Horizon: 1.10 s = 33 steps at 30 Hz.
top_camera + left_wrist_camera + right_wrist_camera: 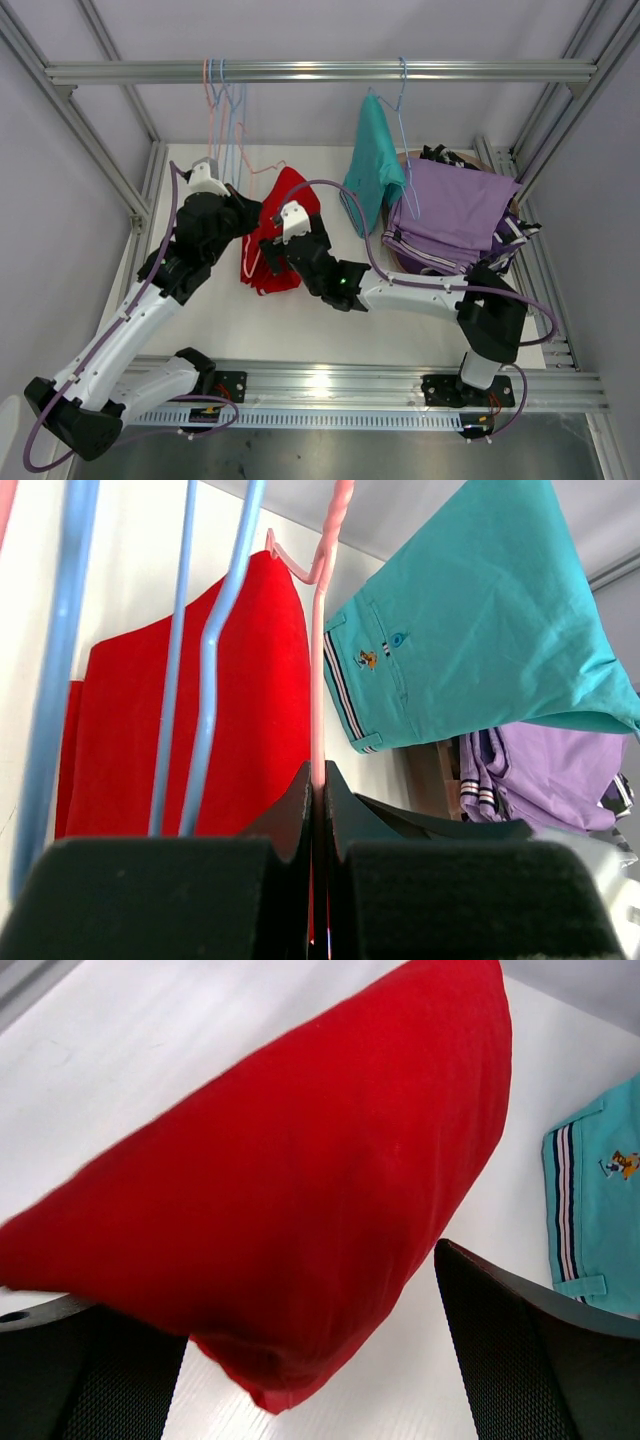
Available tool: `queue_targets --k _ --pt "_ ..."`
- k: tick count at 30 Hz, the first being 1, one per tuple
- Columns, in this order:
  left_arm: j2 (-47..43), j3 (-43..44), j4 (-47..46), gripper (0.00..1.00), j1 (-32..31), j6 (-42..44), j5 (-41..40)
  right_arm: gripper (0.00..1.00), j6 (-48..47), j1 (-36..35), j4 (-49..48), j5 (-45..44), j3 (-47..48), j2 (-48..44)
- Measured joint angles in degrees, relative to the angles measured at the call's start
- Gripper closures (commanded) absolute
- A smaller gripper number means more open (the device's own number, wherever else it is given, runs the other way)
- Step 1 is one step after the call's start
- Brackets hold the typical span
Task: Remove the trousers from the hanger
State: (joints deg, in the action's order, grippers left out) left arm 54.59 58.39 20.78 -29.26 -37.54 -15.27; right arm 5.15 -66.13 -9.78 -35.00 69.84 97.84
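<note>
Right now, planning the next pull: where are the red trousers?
Top view, left of centre: the red trousers, beside the left tool, left of the teal trousers.

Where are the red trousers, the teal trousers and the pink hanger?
red trousers [300,1180]: right wrist view, cloth middle.
teal trousers [374,160]: top view, cloth middle.
pink hanger [318,680]: left wrist view, straight wire.

Aluminium crossbar [320,71] above white table [320,330], brown basket [391,245] at right.
</note>
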Motion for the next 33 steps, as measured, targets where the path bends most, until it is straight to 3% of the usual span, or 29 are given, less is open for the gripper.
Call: queue_targets --k 8,12,21,22,25,27,31,33 --pt "0.0 0.0 0.0 1.00 0.8 0.0 1.1 0.01 -1.7 0.4 -6.2 -3.1 -1.0 3.7" --pt "0.0 0.0 0.0 1.00 1.2 -0.1 2.0 0.11 -3.6 0.3 -12.2 -4.7 -3.5 3.8" --pt "0.0 0.0 -0.1 1.00 1.8 -0.6 3.3 0.46 -7.9 0.3 -20.7 -3.7 -5.1 5.1" --pt "0.0 0.0 -0.1 1.00 1.8 -0.6 3.5 0.55 -8.1 0.3 -21.0 -3.5 -5.1 5.1" --pt "0.0 0.0 -0.1 1.00 1.9 -1.0 3.7 0.71 -8.8 0.3 -21.5 -3.1 -5.0 5.1" --pt "0.0 0.0 -0.1 1.00 1.9 -1.1 3.8 0.75 -9.1 0.3 -21.7 -3.0 -4.8 5.1" --pt "0.0 0.0 -0.5 0.99 1.9 -1.1 4.0 1.00 -10.3 0.4 -21.5 -3.1 -4.3 5.1" --pt "0.0 0.0 -0.5 0.99 1.9 -1.4 4.1 1.00 -10.7 0.5 -20.9 -3.1 -3.8 5.1"
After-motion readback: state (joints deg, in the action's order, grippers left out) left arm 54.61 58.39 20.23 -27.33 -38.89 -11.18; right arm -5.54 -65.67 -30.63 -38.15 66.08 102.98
